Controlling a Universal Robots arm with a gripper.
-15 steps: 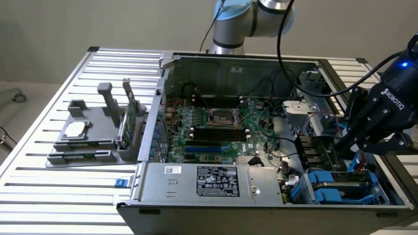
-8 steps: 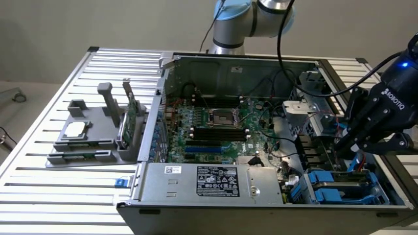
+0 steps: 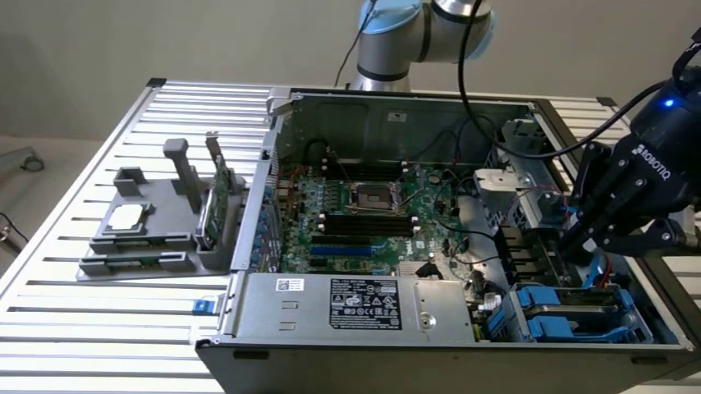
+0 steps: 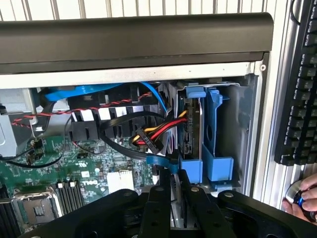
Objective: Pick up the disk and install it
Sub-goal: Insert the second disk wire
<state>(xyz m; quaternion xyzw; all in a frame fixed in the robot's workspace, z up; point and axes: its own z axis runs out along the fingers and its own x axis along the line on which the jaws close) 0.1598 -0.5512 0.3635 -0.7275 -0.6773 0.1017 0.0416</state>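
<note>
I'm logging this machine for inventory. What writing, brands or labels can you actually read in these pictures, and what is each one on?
"ROBOTIQ": white letters on the black body of the gripper, in the exterior view.
Large black label on the silver power supply box: lines of white print, too small to read.
Small white sticker on the same box: too small to read.
White marking on the green motherboard, wrist view: blurred, not legible.

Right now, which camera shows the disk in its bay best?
The wrist view: the disk stands edge-on between blue rails, cables running to it. The exterior view shows the disk partly, low in the case's corner below the gripper.
</note>
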